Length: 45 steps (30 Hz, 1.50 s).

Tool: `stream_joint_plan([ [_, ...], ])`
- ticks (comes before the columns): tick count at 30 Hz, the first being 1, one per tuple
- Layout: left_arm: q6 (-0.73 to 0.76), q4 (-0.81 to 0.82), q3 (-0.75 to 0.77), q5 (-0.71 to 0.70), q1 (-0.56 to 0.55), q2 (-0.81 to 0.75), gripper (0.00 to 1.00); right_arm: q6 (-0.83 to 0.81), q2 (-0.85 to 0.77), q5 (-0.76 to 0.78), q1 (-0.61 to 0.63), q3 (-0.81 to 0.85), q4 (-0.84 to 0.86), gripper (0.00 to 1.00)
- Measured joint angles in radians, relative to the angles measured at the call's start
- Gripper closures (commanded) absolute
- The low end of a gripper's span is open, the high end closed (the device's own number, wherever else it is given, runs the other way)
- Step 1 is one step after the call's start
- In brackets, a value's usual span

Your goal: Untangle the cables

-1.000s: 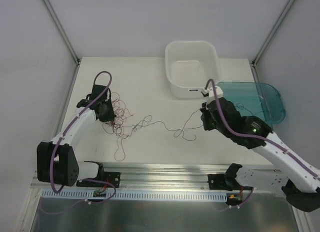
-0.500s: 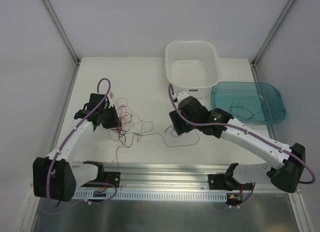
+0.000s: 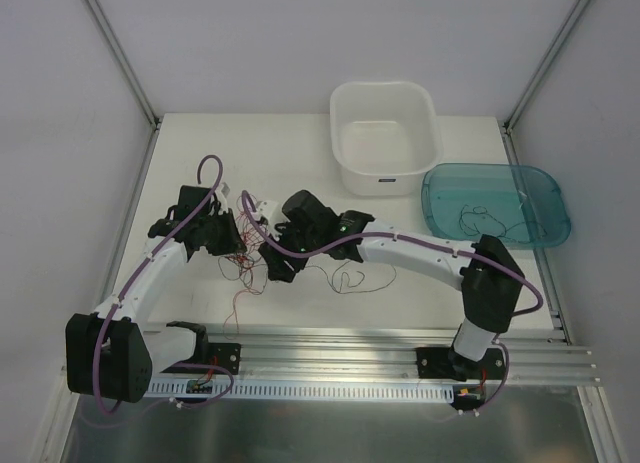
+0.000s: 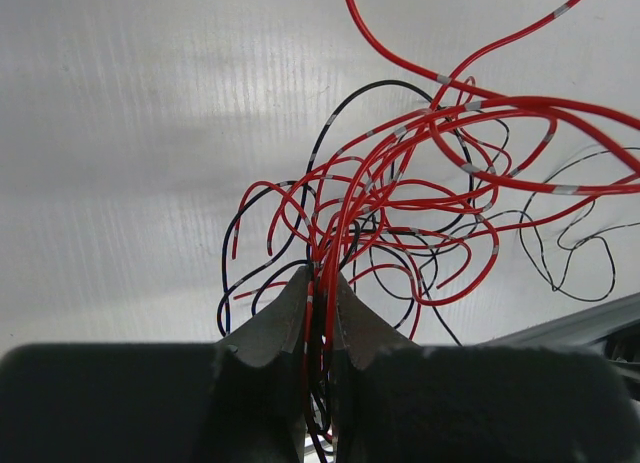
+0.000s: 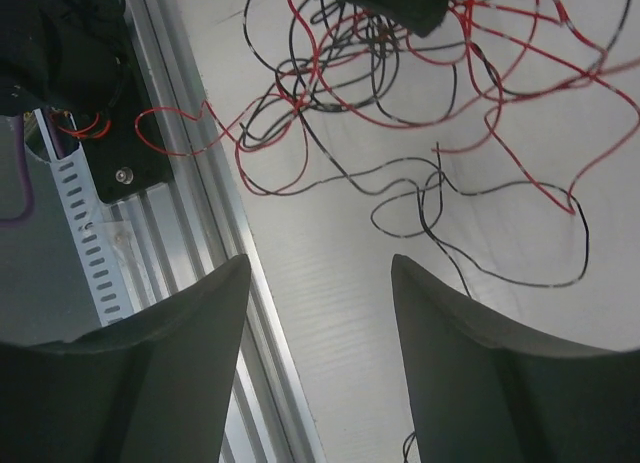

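On the bench, near its left side, the cables are lying in a messy clump of red and black loops. The left claw is pinching a bunch of the red ones tight. The right claw is hanging just above the clump with its fingers spread wide (holding nothing). One thin dark strand seems to be sitting in the blue tray, so I think a little is done. Most of the untangling is waiting.
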Motion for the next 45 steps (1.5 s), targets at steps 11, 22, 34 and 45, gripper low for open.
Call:
stream_joint_plan([
  [11,0.003,0.005,0.0,0.009,0.0,0.0,0.92,-0.047,0.217,-0.09,0.005,0.169,0.057,0.4],
  [22,0.003,0.006,0.0,-0.008,0.0,-0.001,0.81,-0.051,0.198,-0.122,0.006,0.09,0.086,0.99],
  [34,-0.02,0.004,0.0,-0.153,0.007,-0.04,0.84,-0.053,-0.178,-0.045,0.006,-0.163,0.013,0.99],
  [45,-0.031,-0.008,0.0,-0.218,0.01,-0.006,1.0,-0.067,-0.494,0.162,0.0,-0.176,-0.157,0.99],
])
